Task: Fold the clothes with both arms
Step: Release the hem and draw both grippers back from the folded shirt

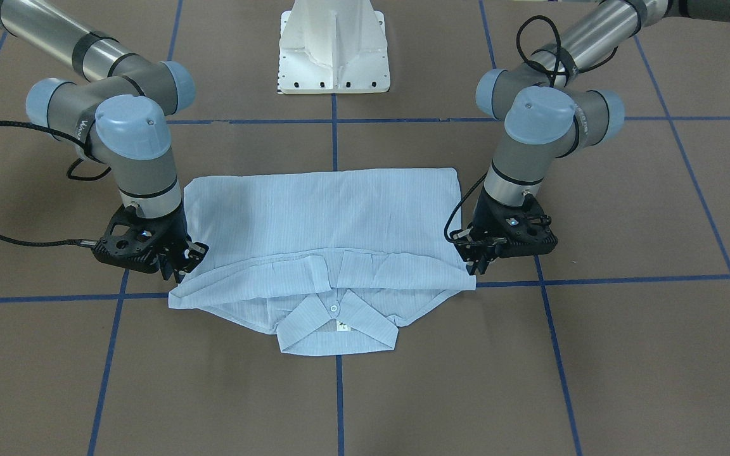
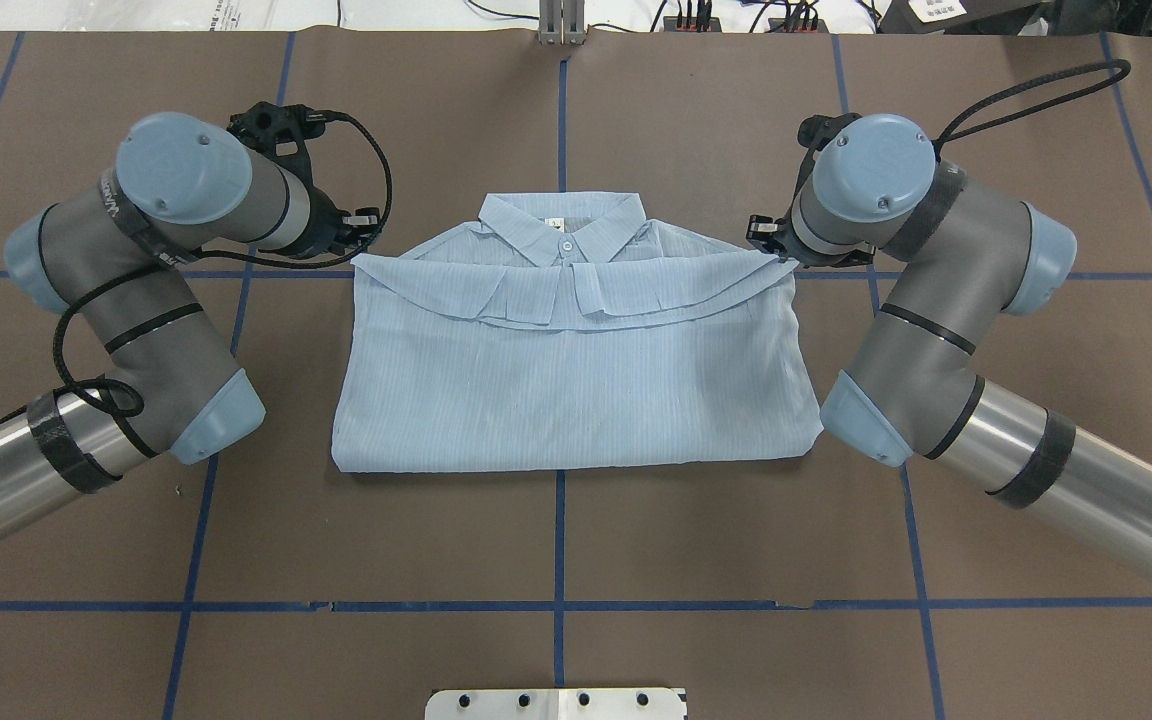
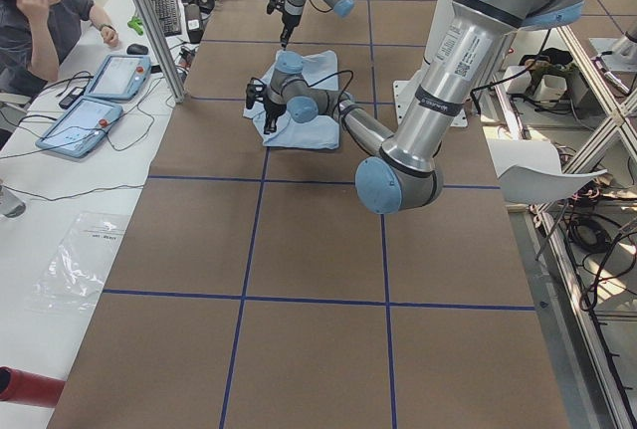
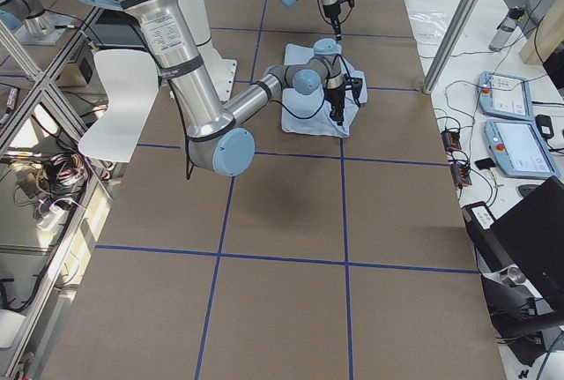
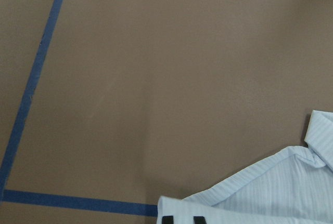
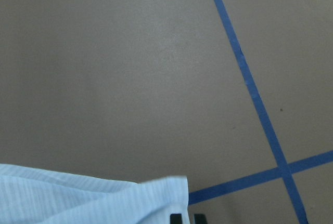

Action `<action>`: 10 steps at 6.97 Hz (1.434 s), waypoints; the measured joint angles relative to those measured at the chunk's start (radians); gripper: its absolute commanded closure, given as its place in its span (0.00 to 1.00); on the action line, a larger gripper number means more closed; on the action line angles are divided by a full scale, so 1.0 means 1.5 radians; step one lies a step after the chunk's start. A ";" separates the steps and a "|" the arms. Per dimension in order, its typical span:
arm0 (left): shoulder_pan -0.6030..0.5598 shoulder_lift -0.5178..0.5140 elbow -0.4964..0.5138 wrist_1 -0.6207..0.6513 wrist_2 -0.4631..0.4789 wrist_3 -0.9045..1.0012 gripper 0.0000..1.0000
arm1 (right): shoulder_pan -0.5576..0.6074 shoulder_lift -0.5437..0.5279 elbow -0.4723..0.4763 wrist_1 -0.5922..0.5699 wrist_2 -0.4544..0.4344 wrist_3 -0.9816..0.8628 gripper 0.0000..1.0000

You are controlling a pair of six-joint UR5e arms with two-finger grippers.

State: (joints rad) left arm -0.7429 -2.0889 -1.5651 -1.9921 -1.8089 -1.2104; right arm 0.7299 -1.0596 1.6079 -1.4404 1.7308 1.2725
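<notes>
The shirt (image 2: pixel 566 390) lies in the middle of the table (image 2: pixel 556 540), its bottom folded up near the collar (image 2: pixel 561 225). The left gripper (image 1: pixel 474 268) and right gripper (image 1: pixel 181 266) sit at the two folded corners. You can't tell if they pinch or have let go. Set both corners down level, then lift straight up.

A brown table (image 1: pixel 593 380) is spreading out under me, with blue tape lines (image 1: pixel 338 392) crossing it in a grid. My white base (image 1: pixel 333 57) is standing on the middle line. Across the table from me, a person (image 3: pixel 40 26) in a dark top is sitting at a white bench (image 3: pixel 40 240), one hand raised to the head. A far tablet (image 3: pixel 119 76) and a near tablet (image 3: pixel 80 122) are lying before them, with a mouse (image 3: pixel 136 49) just beside and a keyboard (image 3: pixel 164 13) farther along. A clear bag (image 3: pixel 80 265) is lying on that bench. A metal post (image 3: pixel 149 21) is rising between bench and table. A white chair (image 4: pixel 115 89) is standing behind me.
</notes>
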 measured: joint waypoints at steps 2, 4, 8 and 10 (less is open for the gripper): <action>-0.005 0.029 -0.048 -0.008 -0.066 0.049 0.00 | 0.020 0.004 0.003 -0.003 0.032 -0.044 0.00; -0.001 0.085 -0.120 -0.008 -0.118 0.067 0.00 | 0.065 0.003 0.000 -0.022 0.106 -0.167 0.00; 0.097 0.182 -0.208 -0.010 -0.103 -0.010 0.00 | 0.148 -0.002 -0.014 -0.068 0.234 -0.412 0.00; 0.147 0.194 -0.209 -0.010 -0.064 -0.065 0.09 | 0.153 -0.005 -0.015 -0.066 0.244 -0.422 0.00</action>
State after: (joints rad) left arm -0.5230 -1.7974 -1.8783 -2.0070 -1.9046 -1.3080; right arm 0.9594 -1.0671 1.5849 -1.5391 2.0969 0.6396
